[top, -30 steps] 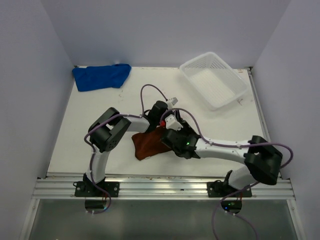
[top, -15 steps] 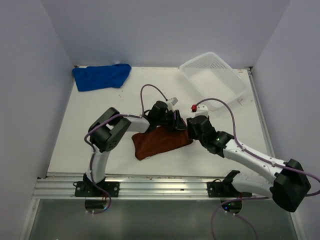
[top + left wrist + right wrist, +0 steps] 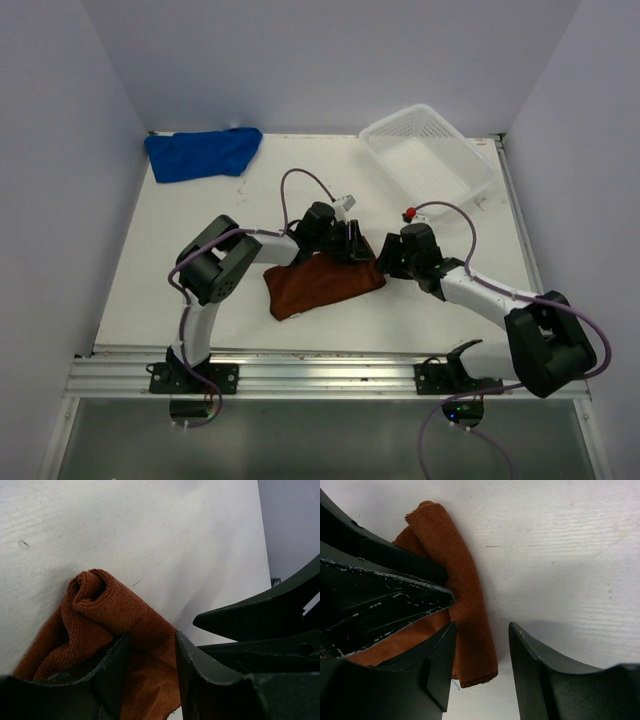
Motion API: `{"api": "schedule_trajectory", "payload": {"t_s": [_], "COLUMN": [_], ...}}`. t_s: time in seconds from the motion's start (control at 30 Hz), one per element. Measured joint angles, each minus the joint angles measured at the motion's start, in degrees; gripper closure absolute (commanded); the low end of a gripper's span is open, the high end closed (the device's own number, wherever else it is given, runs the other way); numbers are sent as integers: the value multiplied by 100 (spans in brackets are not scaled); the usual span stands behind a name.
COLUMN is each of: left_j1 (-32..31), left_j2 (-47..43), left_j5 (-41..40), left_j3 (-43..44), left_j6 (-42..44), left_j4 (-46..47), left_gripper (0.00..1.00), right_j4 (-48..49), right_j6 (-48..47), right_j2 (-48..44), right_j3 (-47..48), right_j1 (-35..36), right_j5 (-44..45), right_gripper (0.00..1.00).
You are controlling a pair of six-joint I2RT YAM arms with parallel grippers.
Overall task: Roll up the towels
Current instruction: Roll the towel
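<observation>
1. Rust-brown is the colour of the towel that is being worked on: the rust-brown soft cloth towel point(image 3: 320, 285) is lying on the flat white table point(image 3: 200, 230), in the middle and a bit toward the near edge.
2. The towel is being seen as a long bundle, folded over on itself. Its right end is being shown by the wrist views as a soft roll.
3. The left gripper point(image 3: 150, 645) is being held low over the far edge of the towel, near that right end.
4. Its two black fingers are being kept partly apart. Brown cloth is filling the gap between them, but the towel is not being pinched there.
5. The right gripper point(image 3: 482, 630) is being held just beside the left gripper, at the right end of the towel, with the tips of the two grippers pointing at each other.
6. Its jaws are being kept apart. The rolled end of the towel is lying in the gap against one finger, and bare white table is being shown beside the other finger. The cloth is not being squeezed by this gripper.
7. The bright blue soft cloth towel point(image 3: 203, 152) is lying crumpled in the far left corner of the table, well apart from both grippers.
8. The white plastic mesh basket point(image 3: 428, 160) is sitting at the far right of the table, turned at a slant, apart from both towels.
</observation>
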Motion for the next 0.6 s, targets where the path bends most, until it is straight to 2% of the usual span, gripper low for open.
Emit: {"api": "schedule_trajectory", "payload": {"t_s": [0.23, 0.53, 0.6], "left_j1": [7, 22, 33], "left_j2": [-7, -17, -17], "left_j5": [0, 7, 9], "left_j3": [0, 4, 4], "left_j6": [57, 144, 151], "left_j4": [-9, -61, -70], "left_gripper": [55, 55, 55], "right_j4": [291, 693, 772], "right_j6": [138, 221, 216], "right_j2": [201, 470, 527], "right_j3": [-105, -352, -352], "right_j1": [-35, -37, -37], "right_j5": [-337, -439, -450], "right_gripper": [51, 71, 79]}}
